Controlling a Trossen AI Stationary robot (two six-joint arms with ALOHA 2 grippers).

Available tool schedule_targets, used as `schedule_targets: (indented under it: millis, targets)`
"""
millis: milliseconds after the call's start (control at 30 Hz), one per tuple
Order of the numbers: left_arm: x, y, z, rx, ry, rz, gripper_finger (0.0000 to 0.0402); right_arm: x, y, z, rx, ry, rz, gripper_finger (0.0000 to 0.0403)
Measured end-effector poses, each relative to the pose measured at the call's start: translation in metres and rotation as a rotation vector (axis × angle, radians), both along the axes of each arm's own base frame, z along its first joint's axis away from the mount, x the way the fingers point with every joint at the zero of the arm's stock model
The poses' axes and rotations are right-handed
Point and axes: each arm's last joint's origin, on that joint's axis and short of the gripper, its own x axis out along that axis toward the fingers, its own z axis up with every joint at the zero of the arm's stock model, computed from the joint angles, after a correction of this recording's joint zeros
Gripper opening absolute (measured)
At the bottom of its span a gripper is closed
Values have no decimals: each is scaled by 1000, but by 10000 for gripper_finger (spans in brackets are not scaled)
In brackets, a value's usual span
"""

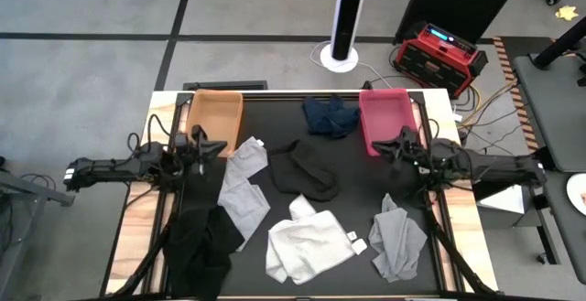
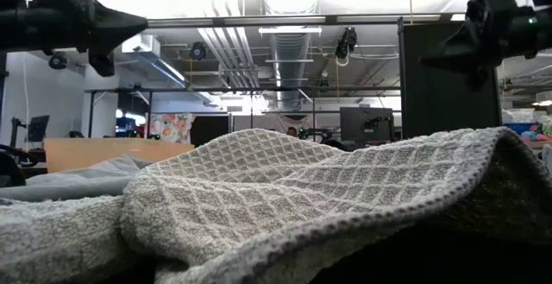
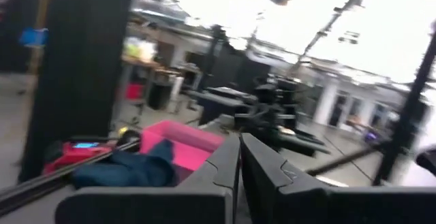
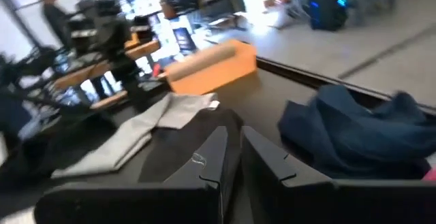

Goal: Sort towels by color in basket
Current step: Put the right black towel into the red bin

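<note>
Nearest the front edge of the desk (image 1: 284, 109) lie three towels: a black towel (image 1: 197, 246) at the front left corner, a white towel (image 1: 307, 241) in the middle with its tags showing, and a grey towel (image 1: 396, 237) at the front right. In the low view a waffle-weave white cloth (image 2: 285, 189) fills the foreground, likely that same middle towel, though this cannot be told for sure. Further in, a light grey towel (image 1: 243, 187) stretches from the left centre, and another black towel (image 1: 307, 171) lies bunched beside it at the middle. Level with these, both arms hang above the desk and hold nothing: the left pincer (image 1: 222, 148) is over the left side near the light grey towel, its fingers pressed together as its own wrist view shows (image 3: 240, 176); the right pincer (image 1: 383, 145) is over the right side, just beside the pink basket, its fingers likewise pressed together (image 4: 231, 159). At the far edge stand the orange basket (image 1: 215, 118) on the left and the pink basket (image 1: 385, 118) on the right, with a navy towel (image 1: 330, 116) heaped between them, touching the pink one. Neither basket appears to hold a towel, so the sorting seems barely begun, with a first pick to be chosen. The next move calls for one pincer to spread, drop onto a towel close to it, and pinch a fold high enough to lift it free of its neighbours.
</note>
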Motion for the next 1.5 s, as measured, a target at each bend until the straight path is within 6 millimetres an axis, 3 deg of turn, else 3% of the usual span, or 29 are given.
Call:
schedule_targets:
  millis: [200,333,433,533,700,933,1200,1500]
  targets:
    - [-1,2,0,34,13,76,0,-2,0,29,0,13,-19,34]
    - [0,2,-1,96,46,90,0,2,-1,40,-23,145,-11,34]
    - [1,3,-5,130,105,153,0,13,-4,33,-28,342,-79,34]
    - [1,6,-5,93,84,233,0,27,-8,33,29,396,-201,34]
    - [1,4,-1,38,78,178,0,51,-6,49,41,442,-64,34]
    - [1,1,7,8,78,58,0,88,-8,62,-107,569,28,34]
    - [4,0,3,-36,87,27,0,125,-11,52,-211,588,74,34]
    - [14,-1,-7,-40,200,5,0,160,-13,23,-219,595,77,34]
